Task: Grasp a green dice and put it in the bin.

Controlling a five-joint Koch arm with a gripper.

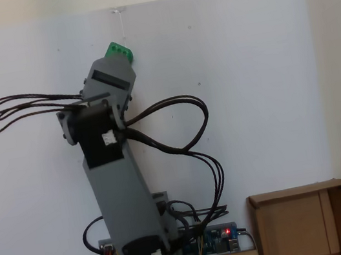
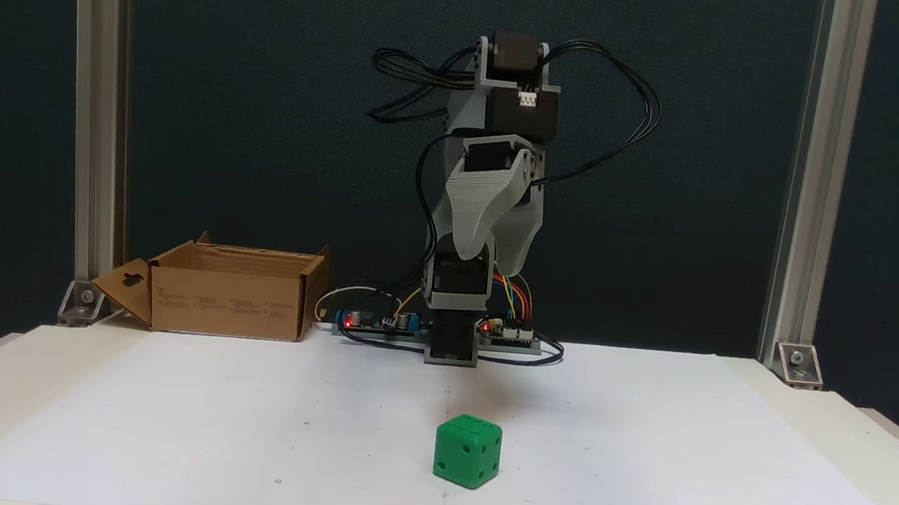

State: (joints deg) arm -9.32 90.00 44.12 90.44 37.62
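Green dice: the green dice [image 2: 468, 450] sits on the white sheet at the front middle of the counter [image 2: 807, 446], free on all sides; from above only its top shows [image 1: 120, 51], past the arm's far end.
Contact: nothing touches it; the gripper [image 2: 490, 250] hangs well above and behind it.
Fingers: pointed downward and, in the front fixed view, one lies in front of the other, so I cannot tell whether they are apart or together; they carry nothing.
Progress: the task looks to be at its start. Reach, grasp, carry and release are all left.
Bin: the bin [image 2: 230, 298] stands at the back left of the front fixed view, near the arm's base, opening upward with its flap [image 2: 125, 287] folded outward. Its inside, as seen from above [image 1: 304, 223], looks bare.
Open room: the sheet around the dice is bare, so a straight descent looks unobstructed. The way from dice to bin crosses open counter.
Edges: the dice lies near the front edge of the sheet, likely a long reach. The metal posts [image 2: 98, 132] at the back corners and the boards and wires [image 2: 507, 335] at the base stand close to the bin, so a carry should stay high over the wall.
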